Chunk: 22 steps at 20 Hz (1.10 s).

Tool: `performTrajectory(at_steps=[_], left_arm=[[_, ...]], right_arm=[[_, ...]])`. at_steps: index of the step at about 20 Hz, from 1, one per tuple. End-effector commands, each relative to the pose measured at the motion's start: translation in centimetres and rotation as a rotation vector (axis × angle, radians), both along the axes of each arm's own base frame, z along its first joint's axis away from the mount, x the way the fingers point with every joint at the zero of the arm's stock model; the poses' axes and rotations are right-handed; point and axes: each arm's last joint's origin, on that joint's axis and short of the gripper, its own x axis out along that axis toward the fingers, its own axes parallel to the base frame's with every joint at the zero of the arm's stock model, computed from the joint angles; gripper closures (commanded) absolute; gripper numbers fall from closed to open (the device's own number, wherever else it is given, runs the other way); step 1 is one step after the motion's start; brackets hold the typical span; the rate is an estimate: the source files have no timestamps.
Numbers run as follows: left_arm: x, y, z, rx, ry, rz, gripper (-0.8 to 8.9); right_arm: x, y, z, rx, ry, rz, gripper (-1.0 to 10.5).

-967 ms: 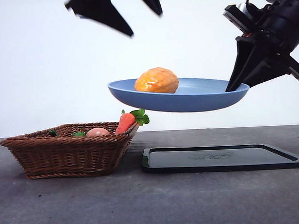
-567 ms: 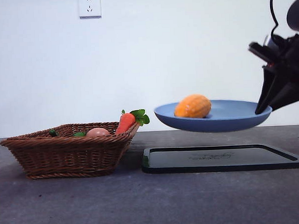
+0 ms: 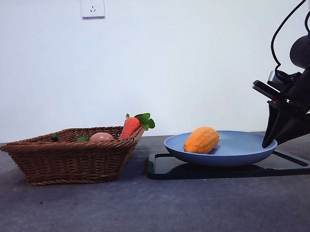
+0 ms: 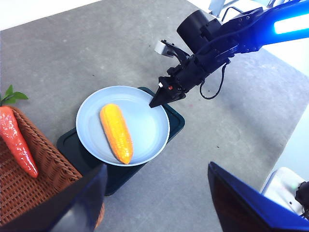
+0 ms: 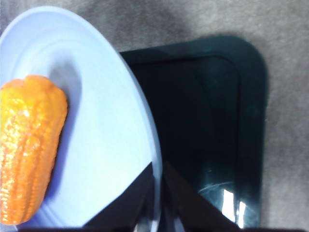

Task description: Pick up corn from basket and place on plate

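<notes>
corn [image 3: 201, 140]: lies on its side in the plate, toward the side nearer the basket; also seen at [image 4: 116, 133] and [image 5: 26, 145].
plate [image 3: 239, 152]: light blue, sits on the black tray, the tray reaching past it toward the basket; rim at [image 4: 87, 145] and [image 5: 145, 130].
right gripper [image 3: 264, 143]: at the plate's rim on the side away from the basket, jaws pinched narrow on the rim, one above and one below; seen from the other arm at [image 4: 154, 103], own view at [image 5: 157, 193].
left gripper [image 4: 154, 193]: up high above the tray and basket, jaws spread wide, holding nothing; out of the front view.
tray [image 3: 296, 165]: black, flat on the table just beside the basket; [image 4: 174, 123], [image 5: 207, 121].
basket [image 3: 69, 161]: brown wicker, beside the tray, apart from the plate; [image 4: 29, 183].
carrot [image 3: 129, 127]: in the basket, at the corner nearest the plate, leaves up; [image 4: 17, 140].
pink round item [image 3: 101, 137]: in the basket beside the carrot.
table [image 3: 149, 208]: grey, everything rests on it.
</notes>
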Motion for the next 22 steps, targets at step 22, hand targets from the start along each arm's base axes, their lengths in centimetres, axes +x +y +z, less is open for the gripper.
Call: performTrajectory(at_steps=[22], left_arm=[[-0.1,-0.1,0.0,0.024,0.021,-0.009,4.73]], right_arm=[[-4.4,-3.3,7.5,-0.093,-0.079,-0.041,7.0]])
